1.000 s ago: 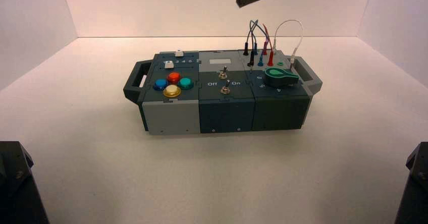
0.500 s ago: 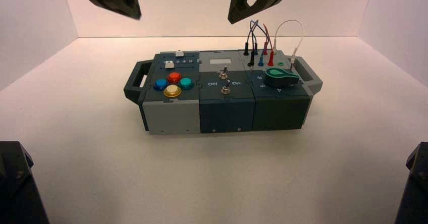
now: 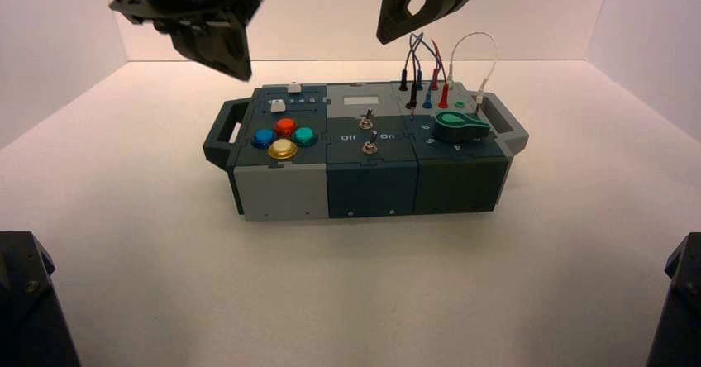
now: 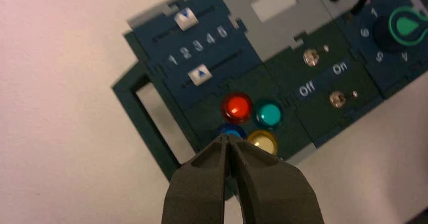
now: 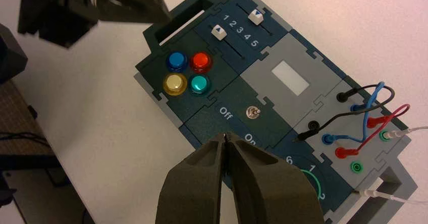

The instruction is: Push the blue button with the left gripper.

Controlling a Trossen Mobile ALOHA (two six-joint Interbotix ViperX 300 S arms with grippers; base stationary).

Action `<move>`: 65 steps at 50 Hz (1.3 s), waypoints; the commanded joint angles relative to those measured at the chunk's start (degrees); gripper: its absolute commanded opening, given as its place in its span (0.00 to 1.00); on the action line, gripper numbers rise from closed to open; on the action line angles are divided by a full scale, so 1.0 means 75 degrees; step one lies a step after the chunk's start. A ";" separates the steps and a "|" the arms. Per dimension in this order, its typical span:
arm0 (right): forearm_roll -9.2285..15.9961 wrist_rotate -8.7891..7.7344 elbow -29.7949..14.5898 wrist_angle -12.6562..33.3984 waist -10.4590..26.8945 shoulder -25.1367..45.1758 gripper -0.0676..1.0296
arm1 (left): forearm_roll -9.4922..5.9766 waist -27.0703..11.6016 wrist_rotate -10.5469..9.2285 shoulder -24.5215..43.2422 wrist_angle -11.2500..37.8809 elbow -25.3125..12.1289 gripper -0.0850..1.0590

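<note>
High view: the left pincer (image 3: pixel 245 76) hangs above the box's left section, apart from the blue dome button (image 3: pixel 264 138), the leftmost of four domes; the right pincer (image 3: pixel 385 40) waits over the box's far side.
Left wrist view: the left pincer is clenched on nothing, its tips overlapping the sight of the blue dome button beside the red dome button (image 4: pixel 237 107).
Right wrist view: the right pincer is clenched, empty.
Handling: the button looks smooth, likely slippery and lightly sprung; nothing to grasp, so closed tips should press its crown squarely, clear of the yellow dome button (image 5: pixel 174 84).
</note>
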 commanded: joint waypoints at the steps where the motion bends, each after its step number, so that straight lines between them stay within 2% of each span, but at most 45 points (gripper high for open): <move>1: 0.0023 -0.0012 -0.0223 -0.0023 0.0059 -0.0059 0.04 | -0.0059 -0.0141 -0.0023 0.0105 0.0094 -0.0234 0.05; 25: 0.0023 0.0000 -0.0234 0.0059 0.0047 0.0000 0.04 | -0.0059 -0.0188 0.0035 0.0598 0.0352 -0.0258 0.05; 48: 0.0035 0.0012 -0.0258 0.0082 0.0035 0.0059 0.04 | -0.0059 -0.0328 0.0105 0.1359 0.0352 -0.0680 0.05; 65: 0.0035 0.0012 -0.0258 0.0082 0.0035 0.0059 0.04 | -0.0023 -0.0328 0.0187 0.1723 0.0340 -0.0715 0.05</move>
